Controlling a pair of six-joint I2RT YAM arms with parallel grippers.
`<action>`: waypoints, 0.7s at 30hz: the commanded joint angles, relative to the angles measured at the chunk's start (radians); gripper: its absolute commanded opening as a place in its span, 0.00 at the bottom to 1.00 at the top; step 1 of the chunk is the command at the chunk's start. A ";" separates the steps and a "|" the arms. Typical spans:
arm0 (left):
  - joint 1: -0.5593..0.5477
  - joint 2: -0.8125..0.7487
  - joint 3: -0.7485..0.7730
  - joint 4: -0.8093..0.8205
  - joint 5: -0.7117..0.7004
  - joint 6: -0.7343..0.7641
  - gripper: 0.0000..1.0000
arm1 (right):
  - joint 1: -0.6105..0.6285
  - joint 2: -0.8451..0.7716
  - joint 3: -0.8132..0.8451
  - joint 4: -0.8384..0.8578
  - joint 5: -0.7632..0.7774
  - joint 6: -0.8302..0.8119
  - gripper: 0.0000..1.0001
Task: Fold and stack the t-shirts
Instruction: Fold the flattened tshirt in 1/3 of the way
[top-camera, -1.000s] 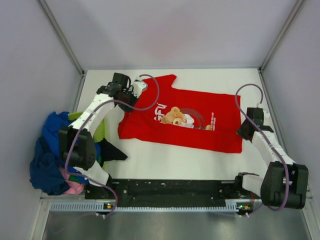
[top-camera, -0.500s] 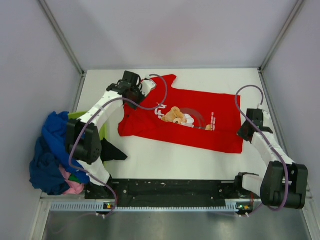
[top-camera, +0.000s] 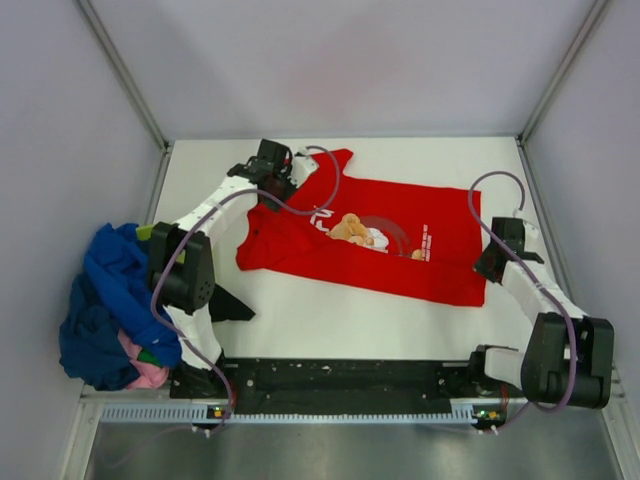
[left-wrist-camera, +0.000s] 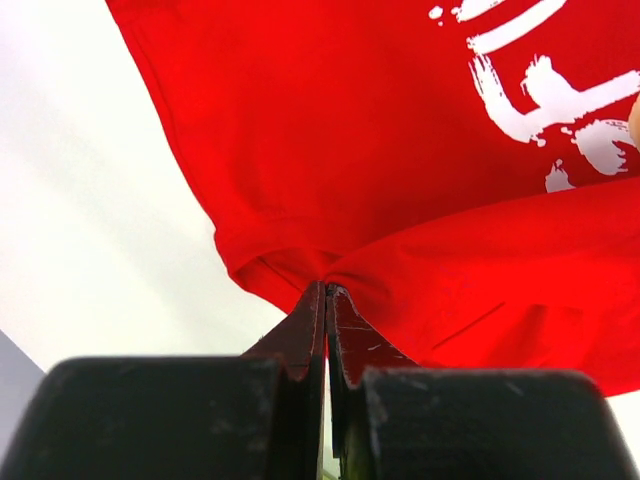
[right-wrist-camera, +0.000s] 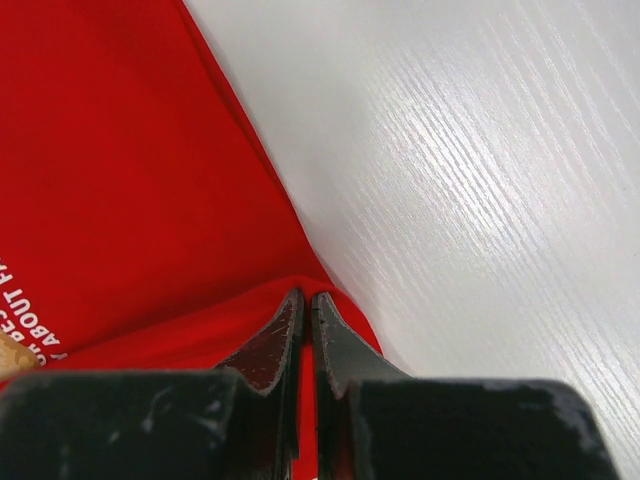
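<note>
A bright red t-shirt with a tan cartoon figure and white print lies spread across the white table. My left gripper is at the shirt's far left corner, shut on a pinched fold of the red cloth. My right gripper is at the shirt's right edge, shut on the red cloth. A heap of other t-shirts, royal blue, navy, lime-green, pink and black, lies at the table's left edge.
The white table is bounded by grey walls at left, right and back. A black cloth corner pokes out from the heap near the left arm's base. A black rail runs along the near edge.
My left gripper has moved to the right and back, carrying the shirt's left corner inward over the shirt. The right gripper has stayed nearly still.
</note>
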 joint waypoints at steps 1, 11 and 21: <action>-0.024 0.026 0.042 0.077 -0.081 0.033 0.00 | -0.015 0.018 0.035 0.050 0.035 -0.008 0.00; -0.024 0.071 0.048 0.065 -0.218 -0.001 0.13 | -0.017 0.097 0.079 0.071 0.054 -0.017 0.04; 0.082 0.043 0.235 -0.150 -0.102 -0.063 0.62 | -0.021 0.094 0.237 -0.059 0.037 -0.056 0.62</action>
